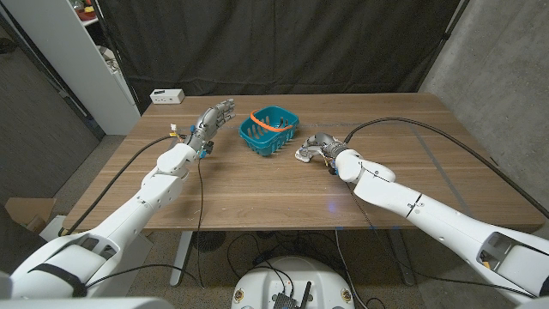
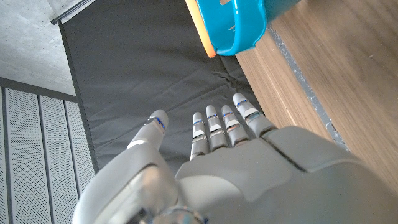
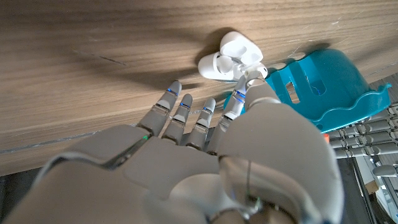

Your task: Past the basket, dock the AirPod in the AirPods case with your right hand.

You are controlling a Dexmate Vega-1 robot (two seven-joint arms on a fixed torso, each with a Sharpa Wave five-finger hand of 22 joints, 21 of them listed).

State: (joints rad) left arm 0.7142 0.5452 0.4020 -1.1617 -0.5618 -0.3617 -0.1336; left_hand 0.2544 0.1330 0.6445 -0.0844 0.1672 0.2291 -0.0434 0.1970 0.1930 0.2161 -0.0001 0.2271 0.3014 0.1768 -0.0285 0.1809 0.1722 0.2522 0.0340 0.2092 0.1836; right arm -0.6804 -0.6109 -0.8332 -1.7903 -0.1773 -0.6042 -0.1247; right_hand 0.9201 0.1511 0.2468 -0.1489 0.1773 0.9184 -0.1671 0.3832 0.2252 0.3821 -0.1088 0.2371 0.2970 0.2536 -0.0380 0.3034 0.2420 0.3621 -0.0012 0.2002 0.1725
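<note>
While the right hand (image 1: pixel 321 146) reached in over the counter (image 1: pixel 257 193) near its middle, its fingers (image 3: pixel 180 112) stretched toward the open white AirPods case (image 3: pixel 233 53), whose lid leaned away from the base, with the thumb tip at the case; I cannot tell whether it pinched the AirPod. The case lay just beside the teal basket (image 1: pixel 270 131), on the side toward the right edge. The left hand (image 1: pixel 213 118) hung spread, holding nothing, near the basket's other side.
</note>
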